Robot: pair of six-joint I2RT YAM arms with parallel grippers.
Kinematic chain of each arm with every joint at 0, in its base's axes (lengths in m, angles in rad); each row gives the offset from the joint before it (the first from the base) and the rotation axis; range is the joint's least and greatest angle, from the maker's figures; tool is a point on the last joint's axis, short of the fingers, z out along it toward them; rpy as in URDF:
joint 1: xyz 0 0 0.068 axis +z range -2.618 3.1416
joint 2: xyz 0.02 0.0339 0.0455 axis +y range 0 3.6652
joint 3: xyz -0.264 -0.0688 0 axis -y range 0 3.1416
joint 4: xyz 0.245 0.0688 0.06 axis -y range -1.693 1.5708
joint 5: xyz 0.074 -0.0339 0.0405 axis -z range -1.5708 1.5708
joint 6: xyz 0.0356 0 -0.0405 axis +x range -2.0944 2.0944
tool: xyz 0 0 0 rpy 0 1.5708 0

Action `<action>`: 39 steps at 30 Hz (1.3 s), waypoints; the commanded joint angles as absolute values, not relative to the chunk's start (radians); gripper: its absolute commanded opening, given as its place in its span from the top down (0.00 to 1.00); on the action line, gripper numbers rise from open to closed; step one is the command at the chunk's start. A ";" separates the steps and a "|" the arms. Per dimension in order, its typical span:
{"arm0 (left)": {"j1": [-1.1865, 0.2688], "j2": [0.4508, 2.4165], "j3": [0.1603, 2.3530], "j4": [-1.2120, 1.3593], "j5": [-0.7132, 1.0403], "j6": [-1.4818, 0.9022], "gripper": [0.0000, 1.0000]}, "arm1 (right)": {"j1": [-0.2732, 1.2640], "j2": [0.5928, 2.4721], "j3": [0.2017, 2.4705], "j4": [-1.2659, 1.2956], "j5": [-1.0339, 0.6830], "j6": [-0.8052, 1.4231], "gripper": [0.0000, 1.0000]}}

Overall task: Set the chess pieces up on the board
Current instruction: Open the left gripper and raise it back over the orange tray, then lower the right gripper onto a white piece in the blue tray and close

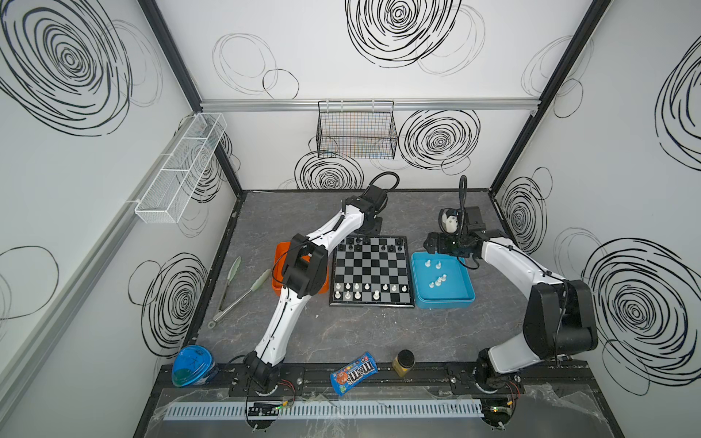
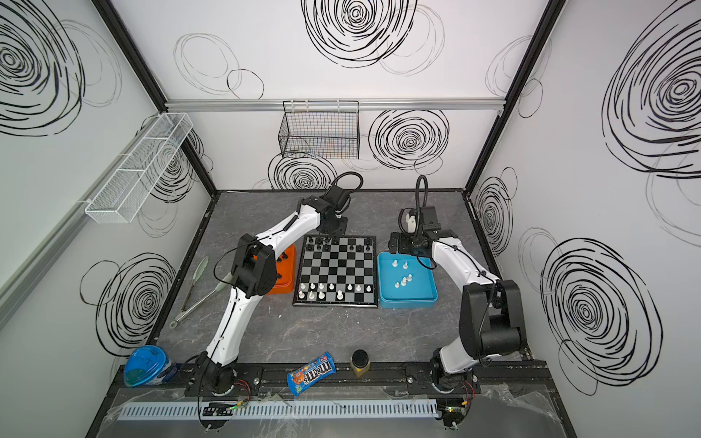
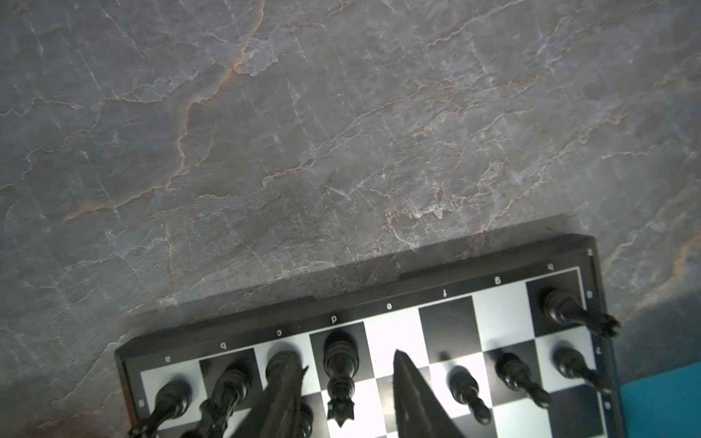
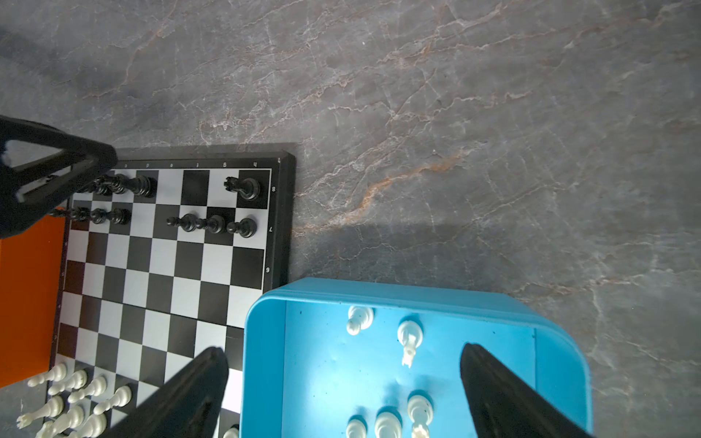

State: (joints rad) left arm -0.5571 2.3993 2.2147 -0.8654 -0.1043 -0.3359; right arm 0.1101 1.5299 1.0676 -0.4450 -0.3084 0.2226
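Left gripper (image 3: 349, 360), jaws parted, straddles a black queen (image 3: 340, 354) at the board's (image 1: 371, 271) twelve o'clock edge. It is likely light, slick and tippy, so pinch its waist. Right gripper (image 4: 343, 349) is wide open.

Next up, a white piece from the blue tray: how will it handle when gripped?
Probably very light: the white piece is tiny against the blue tray. Tall on a small round base, it could tip if the right pincer nudges it. Its smooth tapering body may slip upward.

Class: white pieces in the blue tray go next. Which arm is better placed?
Right, probably: the right gripper hangs open over the white pieces in the blue tray; the left gripper is among black pieces on the board.
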 commanded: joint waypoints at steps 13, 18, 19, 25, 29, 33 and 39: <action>-0.440 1.829 1.820 -0.728 0.001 -0.297 0.04 | 0.084 1.473 1.107 -0.504 -0.234 0.236 0.05; -0.305 1.615 1.586 -0.629 0.131 -0.280 0.04 | 0.087 1.442 1.060 -0.558 -0.202 0.218 0.10; -0.288 1.596 1.568 -0.640 0.124 -0.268 0.04 | 0.092 1.435 1.042 -0.560 -0.204 0.219 0.11; -0.202 1.531 1.444 -0.674 0.140 -0.242 0.04 | 0.141 1.404 0.909 -0.529 -0.164 0.260 0.19; -0.192 1.515 1.389 -0.655 0.191 -0.252 0.04 | 0.176 1.392 0.861 -0.516 -0.140 0.289 0.29; -0.192 1.527 1.387 -0.655 0.191 -0.250 0.04 | 0.195 1.399 0.855 -0.511 -0.134 0.297 0.38; -0.193 1.539 1.387 -0.646 0.204 -0.256 0.04 | 0.194 1.433 0.882 -0.519 -0.139 0.285 0.49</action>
State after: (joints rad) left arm -0.1955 1.5372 1.3846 -0.6777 0.1841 -0.2626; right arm 0.1909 1.4223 0.8558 -0.5114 -0.1562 0.2810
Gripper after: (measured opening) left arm 0.959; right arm 0.522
